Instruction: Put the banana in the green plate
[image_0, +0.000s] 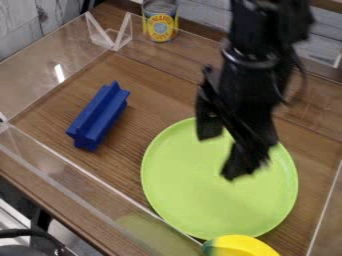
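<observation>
Camera view, taking things from largest to smallest: the wooden surface (147, 90) sits inside clear low walls, and on it the green plate (187, 175) fills the lower right, flat and bare, nothing lying in it. Over the plate hangs the arm, dark and blurred, its gripper (227, 150) pointing down with the two fingers spread wide apart and nothing between them. One finger shows over the plate's near-centre, the other over its upper left rim; whether either touches the plate cannot be told through the blur. To the left, well apart from the plate, lies a blue ridged block (98, 114). At the back stands a small yellow-labelled can (160, 24).

Smallest is the banana (241, 246), a bright yellow rounded shape cut off by the bottom edge, just below the plate's near rim and beside a pale greenish strip whose nature is unclear. It looks like a light, smooth, stiff toy, likely slippery on its curved skin, so a grip across its narrow middle would probably hold best. Only its top shows, so its lie is uncertain.
</observation>
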